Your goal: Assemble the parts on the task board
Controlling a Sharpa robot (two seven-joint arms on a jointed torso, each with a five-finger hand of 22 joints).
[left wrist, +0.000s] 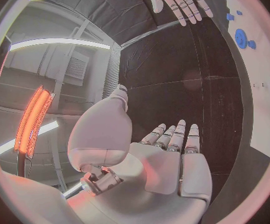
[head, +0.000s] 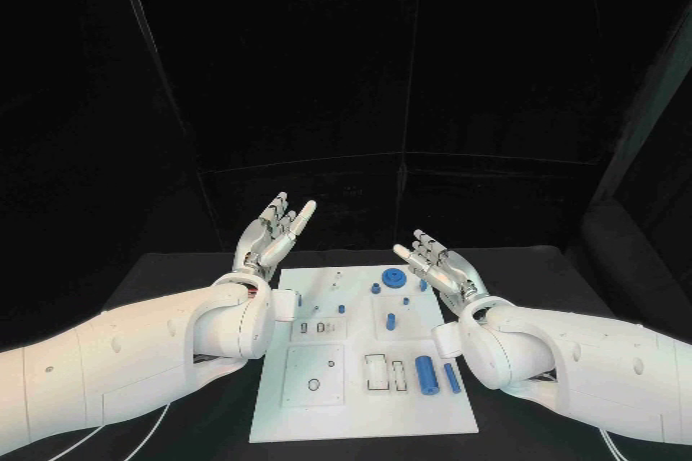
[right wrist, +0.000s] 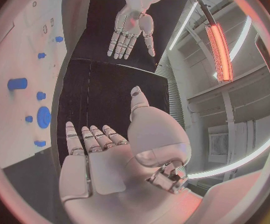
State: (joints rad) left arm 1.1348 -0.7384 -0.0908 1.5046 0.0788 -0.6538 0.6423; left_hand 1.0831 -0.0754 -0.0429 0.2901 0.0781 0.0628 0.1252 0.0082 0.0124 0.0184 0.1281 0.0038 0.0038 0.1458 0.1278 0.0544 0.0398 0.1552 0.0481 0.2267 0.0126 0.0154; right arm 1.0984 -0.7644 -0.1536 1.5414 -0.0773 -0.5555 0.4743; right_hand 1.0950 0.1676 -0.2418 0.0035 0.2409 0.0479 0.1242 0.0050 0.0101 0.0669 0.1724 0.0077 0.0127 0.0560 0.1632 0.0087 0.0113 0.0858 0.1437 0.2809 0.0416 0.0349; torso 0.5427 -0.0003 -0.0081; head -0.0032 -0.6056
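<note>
Left silver hand (head: 274, 236) and right silver hand (head: 440, 266) hover spread, holding nothing, flanking white rectangular task board (head: 325, 401) (small blue parts (head: 426, 372) on it) on black counter (head: 534, 271).

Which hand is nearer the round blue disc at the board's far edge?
Right. The right hand hovers just beside the blue disc; the left hand is raised beyond the board's opposite corner.

The white task board (head: 361, 411) lies flat in the middle of the black table, its long side running away from the robot. Small blue parts rest on it: a round disc (head: 394, 276) near the far edge, a short peg (head: 391, 321) mid-board, and two upright-lying cylinders (head: 426, 372) side by side toward the near right.
</note>
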